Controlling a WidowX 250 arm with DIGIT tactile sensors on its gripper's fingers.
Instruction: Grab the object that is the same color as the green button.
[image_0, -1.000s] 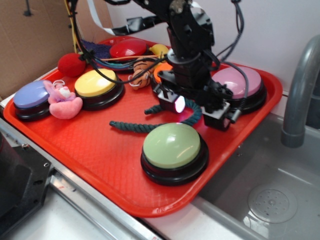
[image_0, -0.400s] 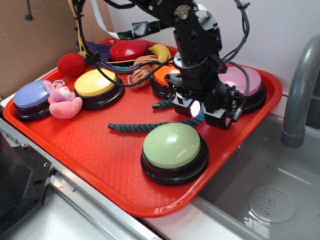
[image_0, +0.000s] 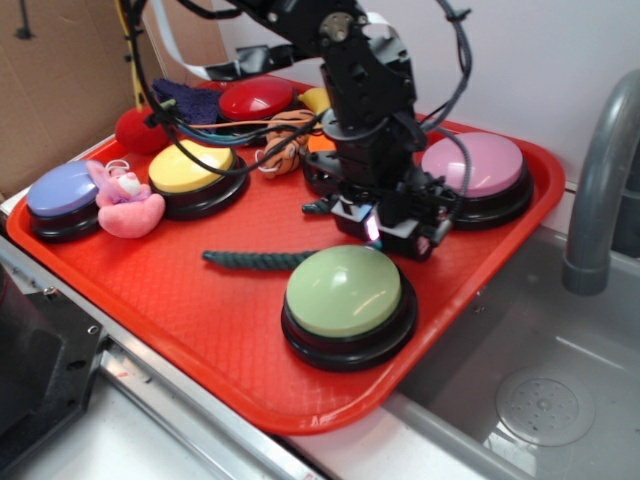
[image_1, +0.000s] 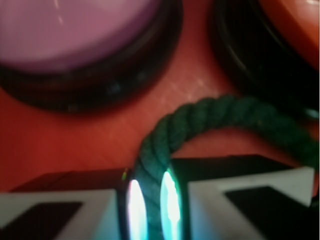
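Note:
The object, a dark green twisted rope (image_0: 255, 260), lies on the red tray (image_0: 180, 300), its free end pointing left. Its other end curves up under my gripper (image_0: 372, 228). In the wrist view the rope (image_1: 210, 115) arcs from the right and runs down between my two glowing fingertips (image_1: 134, 207), which are shut on it; my gripper (image_1: 151, 205) pinches it tightly. The green button (image_0: 343, 290), pale green dome on a black base, stands just in front of the gripper, untouched.
The pink button (image_0: 474, 165) sits right behind the gripper, an orange button (image_0: 322, 145) under the arm. Yellow button (image_0: 192, 166), purple button (image_0: 62, 190), red button (image_0: 256, 97), pink plush (image_0: 126, 205), red ball (image_0: 140, 130) and tiger toy (image_0: 285, 135) fill the left. A sink and faucet (image_0: 600, 190) lie right.
My gripper has moved slightly left and closed on the rope. The rope's free end has slid left and straightened on the tray.

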